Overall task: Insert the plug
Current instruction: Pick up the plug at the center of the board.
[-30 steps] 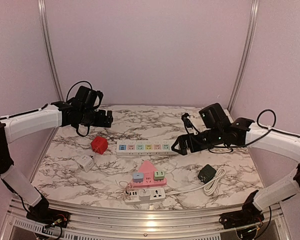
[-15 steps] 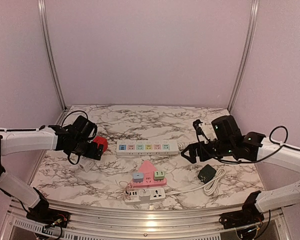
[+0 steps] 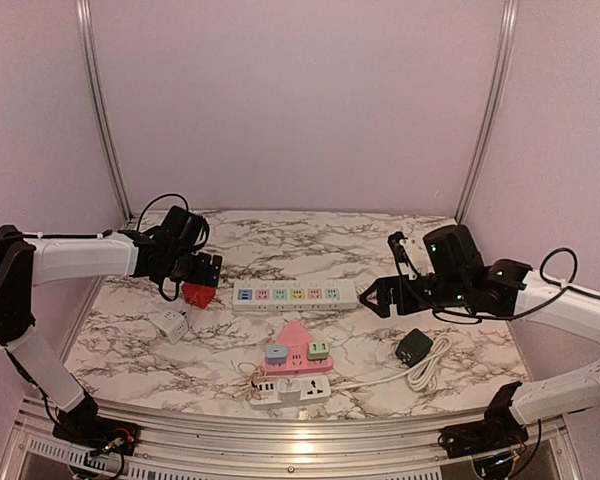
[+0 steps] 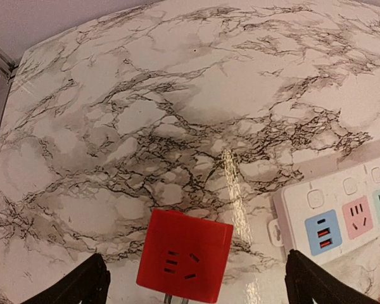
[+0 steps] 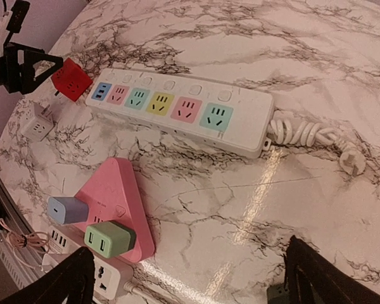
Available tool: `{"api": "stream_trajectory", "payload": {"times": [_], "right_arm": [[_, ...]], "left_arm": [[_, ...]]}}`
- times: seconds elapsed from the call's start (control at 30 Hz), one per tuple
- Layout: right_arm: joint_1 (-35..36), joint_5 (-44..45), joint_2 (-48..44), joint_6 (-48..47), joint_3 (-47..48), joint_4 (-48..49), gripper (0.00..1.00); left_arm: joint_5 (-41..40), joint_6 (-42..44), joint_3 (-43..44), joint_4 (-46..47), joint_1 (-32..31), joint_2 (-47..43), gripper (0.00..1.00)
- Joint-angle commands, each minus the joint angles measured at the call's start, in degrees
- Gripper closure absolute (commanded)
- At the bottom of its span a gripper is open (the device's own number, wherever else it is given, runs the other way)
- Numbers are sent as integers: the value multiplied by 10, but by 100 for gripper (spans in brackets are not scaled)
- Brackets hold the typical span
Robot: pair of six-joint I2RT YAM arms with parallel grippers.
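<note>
Item: red cube-shaped plastic plug [image 4: 185, 256], socket slots on its upper face, what look like metal prongs at its near edge.
Location of item: on the table, between and just ahead of the left fingers [image 4: 82, 285], apart from both.
Left gripper [image 3: 206, 268]: jaws spread wide, holding nothing, poised over the red plug.
Right gripper [image 3: 377, 297]: jaws spread wide, holding nothing, hovering off the corded end of the strip.
Receiving piece: long white power strip with coloured sockets [image 5: 177, 111], ahead of the right fingers; its blue end sits just beyond the left gripper's right-hand finger.
Step in hand: by my reading, approach to the grasp; plug not yet taken.
Next move calls for: fingers lowered astride two opposite flat faces of the cube, a square closure, then a lift and a turn so the prongs face down over a free socket.
Other stock: pink triangular socket block [image 5: 111, 206] carrying a blue and a green adapter; white cube adapter [image 3: 169, 325]; dark green adapter on a coiled white cord [image 3: 413, 347].
Surface: glossy white marble-patterned tabletop [image 3: 310, 240] with dark veining, lamp glare in streaks.
Room: plain lilac walls, two bare metal uprights at the back corners.
</note>
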Motion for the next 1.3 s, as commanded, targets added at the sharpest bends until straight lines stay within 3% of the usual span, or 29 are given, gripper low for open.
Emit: {"api": "stream_trajectory", "payload": {"times": [0.0,0.13,0.53,0.9,1.07,1.17,1.27], "right_arm": [[-2,9,16,9,36,7,1],[-3,2,43,7,56,-15,1],[-3,-2,32,-1,41,-45,2],[-3,-7,33,-14,27,-40,2],[-3,-4,30,-14,25,-43,2],[-3,1,24,-12,21,-41,2],[-3,0,28,-10,19,-36,1]], "left_arm": [[-33,8,30,22,8,51,1],[-21,-8,-7,80,20,43,1],[36,15,-15,135,43,98,1],[55,25,8,126,52,138,7],[73,18,14,124,54,150,19],[79,18,18,122,54,152,37],[82,20,14,122,54,149,44]]}}
